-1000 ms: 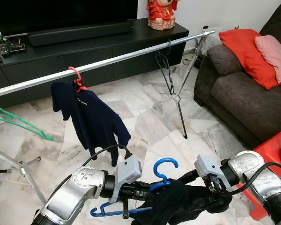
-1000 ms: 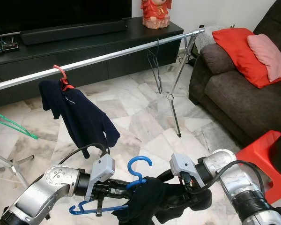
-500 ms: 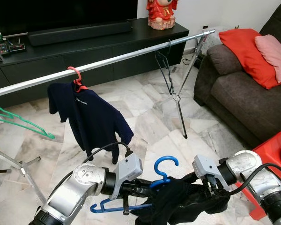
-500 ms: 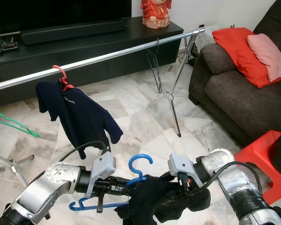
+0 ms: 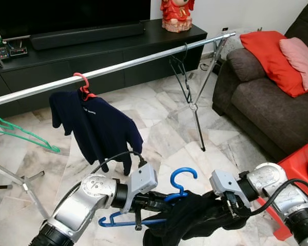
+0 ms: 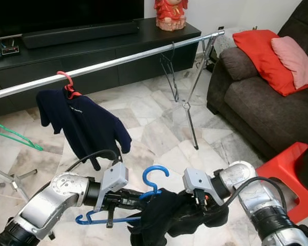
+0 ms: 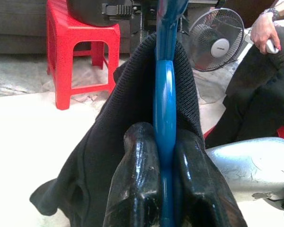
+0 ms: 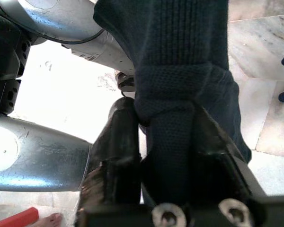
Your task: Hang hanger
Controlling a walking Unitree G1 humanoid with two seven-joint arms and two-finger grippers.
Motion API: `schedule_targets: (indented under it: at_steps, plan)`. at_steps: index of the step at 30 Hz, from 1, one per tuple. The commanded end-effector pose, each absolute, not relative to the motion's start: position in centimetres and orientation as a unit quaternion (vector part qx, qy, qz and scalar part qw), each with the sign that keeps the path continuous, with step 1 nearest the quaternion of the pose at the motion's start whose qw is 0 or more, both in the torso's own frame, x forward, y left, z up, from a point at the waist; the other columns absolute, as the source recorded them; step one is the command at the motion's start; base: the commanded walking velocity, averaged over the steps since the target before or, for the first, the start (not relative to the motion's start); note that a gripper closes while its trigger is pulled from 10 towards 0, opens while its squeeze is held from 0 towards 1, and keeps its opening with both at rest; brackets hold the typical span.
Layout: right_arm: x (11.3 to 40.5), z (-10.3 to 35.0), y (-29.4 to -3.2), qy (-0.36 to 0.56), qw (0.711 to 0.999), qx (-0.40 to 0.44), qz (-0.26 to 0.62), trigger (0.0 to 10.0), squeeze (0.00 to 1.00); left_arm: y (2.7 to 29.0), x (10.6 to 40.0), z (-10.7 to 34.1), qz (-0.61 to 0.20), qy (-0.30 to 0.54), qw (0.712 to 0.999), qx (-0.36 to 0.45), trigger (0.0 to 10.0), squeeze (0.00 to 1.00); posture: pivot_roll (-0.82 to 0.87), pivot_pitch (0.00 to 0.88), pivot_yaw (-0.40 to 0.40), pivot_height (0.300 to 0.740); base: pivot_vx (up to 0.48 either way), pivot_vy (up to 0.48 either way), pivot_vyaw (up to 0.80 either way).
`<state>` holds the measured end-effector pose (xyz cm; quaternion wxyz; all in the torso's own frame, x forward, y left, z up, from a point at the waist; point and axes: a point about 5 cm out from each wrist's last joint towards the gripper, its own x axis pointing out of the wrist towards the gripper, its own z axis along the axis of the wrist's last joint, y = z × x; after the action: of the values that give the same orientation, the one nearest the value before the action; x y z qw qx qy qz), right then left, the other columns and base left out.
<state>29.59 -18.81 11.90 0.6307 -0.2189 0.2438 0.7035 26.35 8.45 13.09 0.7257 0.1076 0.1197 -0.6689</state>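
Note:
Low in front of me a blue hanger (image 5: 177,187) carries a black knitted garment (image 5: 192,219). My left gripper (image 7: 164,156) is shut on the blue hanger's bar, with black knit hanging beyond both fingers. My right gripper (image 8: 163,156) is shut on a fold of the black garment (image 8: 180,94). A long silver rail (image 5: 143,60) crosses the room ahead. On it hang a navy shirt (image 5: 100,128) on a red hanger (image 5: 83,85), a bare dark wire hanger (image 5: 180,72) and a green hanger (image 5: 15,130) at the far left.
A dark sofa (image 5: 277,102) with red and pink cushions stands right. A red stool (image 5: 303,169) sits beside my right arm. A black TV cabinet (image 5: 92,46) lies behind the rail. The rail's legs (image 5: 199,118) stand on the marble floor. In the left wrist view, a seated person (image 7: 265,71) and a fan (image 7: 217,40).
The blue hanger and black garment have stayed in about the same place. The navy shirt has swung a little to the left on the rail.

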Motion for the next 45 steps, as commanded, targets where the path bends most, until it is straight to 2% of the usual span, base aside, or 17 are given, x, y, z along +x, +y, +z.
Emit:
schedule_targets:
  at_steps: [1, 13, 23, 24, 34, 39, 42, 43, 44, 45]
  plan:
    - [29.3, 12.0, -18.2, 0.240, 0.610, -0.227, 0.720, 0.0, 0.00, 7.7, 26.9, 14.6, -0.673, 0.082, 0.726, 0.113, 10.0, 0.00, 0.02, 0.174, -0.072, 0.740, 0.000, 0.000, 0.00]
    - [29.4, 12.3, -18.3, 0.238, 0.611, -0.239, 0.716, 0.0, 0.00, 7.7, 27.1, 14.4, -0.667, 0.092, 0.728, 0.128, 10.0, 0.00, 0.01, 0.175, -0.070, 0.740, 0.000, 0.000, 0.00]
    - [29.8, 12.3, -18.6, 0.240, 0.617, -0.255, 0.705, 0.0, 0.00, 7.7, 26.8, 14.2, -0.677, 0.091, 0.719, 0.131, 10.0, 0.00, 0.02, 0.173, -0.070, 0.740, 0.000, 0.000, 0.00]
    - [29.8, 12.4, -18.6, 0.239, 0.618, -0.255, 0.704, 0.0, 0.00, 7.7, 26.6, 14.1, -0.681, 0.098, 0.714, 0.128, 10.0, 1.00, 0.02, 0.172, -0.069, 0.740, 0.000, 0.000, 0.00]
    - [29.6, 11.4, -19.2, 0.261, 0.616, -0.265, 0.695, 0.0, 0.00, 8.4, 25.8, 13.6, -0.698, 0.123, 0.692, 0.139, 10.0, 1.00, 0.02, 0.165, -0.069, 0.740, 0.000, 0.000, 0.00]
    - [29.3, 10.7, -19.7, 0.275, 0.617, -0.269, 0.686, 0.0, 0.00, 9.2, 25.7, 13.1, -0.693, 0.138, 0.690, 0.156, 10.0, 1.00, 0.02, 0.165, -0.070, 0.740, 0.000, 0.000, 0.00]
    - [29.2, 10.2, -20.2, 0.283, 0.629, -0.265, 0.674, 0.0, 0.00, 10.4, 25.8, 13.1, -0.681, 0.147, 0.701, 0.154, 10.0, 1.00, 0.02, 0.164, -0.068, 0.740, 0.000, 0.000, 0.00]
    - [29.1, 10.2, -20.4, 0.284, 0.633, -0.265, 0.670, 0.0, 0.00, 10.9, 26.0, 13.2, -0.672, 0.149, 0.708, 0.156, 10.0, 1.00, 0.02, 0.163, -0.067, 0.740, 0.000, 0.000, 0.00]
    - [29.1, 10.1, -20.8, 0.286, 0.641, -0.266, 0.661, 0.0, 0.00, 11.9, 26.4, 13.3, -0.651, 0.150, 0.727, 0.158, 10.0, 1.00, 0.02, 0.163, -0.067, 0.740, 0.000, 0.000, 0.00]
    - [29.1, 10.1, -20.8, 0.286, 0.641, -0.266, 0.661, 0.0, 0.00, 11.9, 26.4, 13.3, -0.651, 0.150, 0.727, 0.158, 10.0, 1.00, 0.02, 0.163, -0.067, 0.740, 0.000, 0.000, 0.00]
